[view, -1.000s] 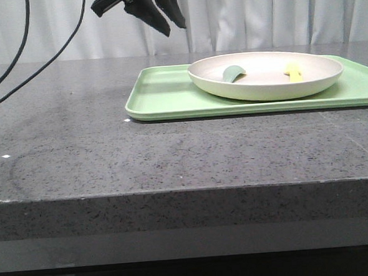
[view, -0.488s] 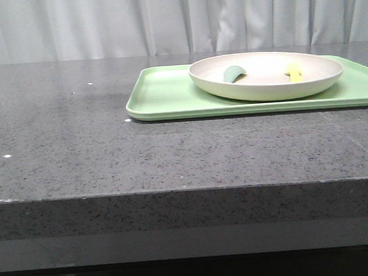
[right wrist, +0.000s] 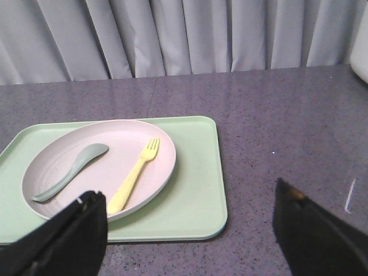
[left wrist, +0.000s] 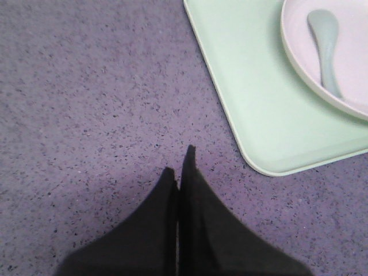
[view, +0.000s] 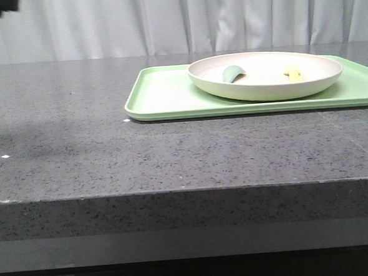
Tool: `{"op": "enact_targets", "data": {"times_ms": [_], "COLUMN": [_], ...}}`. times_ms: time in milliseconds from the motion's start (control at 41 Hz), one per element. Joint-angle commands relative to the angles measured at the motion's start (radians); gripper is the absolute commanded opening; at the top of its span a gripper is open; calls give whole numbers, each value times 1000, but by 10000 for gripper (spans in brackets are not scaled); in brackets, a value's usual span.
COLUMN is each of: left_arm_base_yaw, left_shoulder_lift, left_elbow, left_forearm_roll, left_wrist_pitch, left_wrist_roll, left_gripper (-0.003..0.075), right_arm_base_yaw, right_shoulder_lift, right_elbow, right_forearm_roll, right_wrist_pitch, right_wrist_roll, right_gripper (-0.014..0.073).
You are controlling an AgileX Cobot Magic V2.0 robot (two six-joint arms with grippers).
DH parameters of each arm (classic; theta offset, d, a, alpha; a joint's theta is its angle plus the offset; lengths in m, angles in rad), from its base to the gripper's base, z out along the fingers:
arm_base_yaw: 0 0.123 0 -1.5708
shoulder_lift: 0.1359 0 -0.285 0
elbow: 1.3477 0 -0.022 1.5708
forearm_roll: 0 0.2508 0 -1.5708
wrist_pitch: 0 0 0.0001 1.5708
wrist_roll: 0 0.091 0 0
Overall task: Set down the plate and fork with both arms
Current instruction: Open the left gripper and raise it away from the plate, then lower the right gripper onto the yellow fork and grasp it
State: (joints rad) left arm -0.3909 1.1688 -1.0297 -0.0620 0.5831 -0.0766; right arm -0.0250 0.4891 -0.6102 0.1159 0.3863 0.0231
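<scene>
You are looking at one large round off-white plate (right wrist: 98, 167) sitting on one flat light green rectangular tray (right wrist: 195, 195) on the speckled grey stone table (view: 173, 157). Inside the plate are lying one small pale yellow plastic fork (right wrist: 134, 175) and one muted green spoon (right wrist: 71, 171), apart from each other. Your left gripper (left wrist: 179, 172) is hanging clenched over bare table beside the tray. Your right gripper (right wrist: 190, 230) is hovering spread wide, grasping nothing.

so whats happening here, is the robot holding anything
Nothing is held right now. The plate sits on the green tray with the yellow fork and a green spoon lying in it. The left gripper is shut above bare tabletop beside the tray; the right gripper is open, near the tray, touching nothing.
</scene>
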Motion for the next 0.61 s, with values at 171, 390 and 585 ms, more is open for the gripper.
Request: {"op": "enact_targets", "data": {"times_ms": [171, 390, 585], "left_arm_base_yaw": [4, 4, 4], "left_shoulder_lift": [-430, -741, -879], "left_elbow": [322, 510, 573], "left_forearm_roll": [0, 1, 1], "left_wrist_pitch": [-299, -374, -391], "left_wrist_roll": [2, 2, 2], "left_gripper": [-18, -18, -18], "right_arm_base_yaw": [-2, -2, 56], "right_shoulder_lift": [49, 100, 267], "right_elbow": [-33, -35, -125], "right_forearm_roll": [4, 9, 84], "right_wrist_pitch": [-73, -91, -70], "right_wrist_roll": [-3, -3, -3], "right_gripper": [610, 610, 610]}}
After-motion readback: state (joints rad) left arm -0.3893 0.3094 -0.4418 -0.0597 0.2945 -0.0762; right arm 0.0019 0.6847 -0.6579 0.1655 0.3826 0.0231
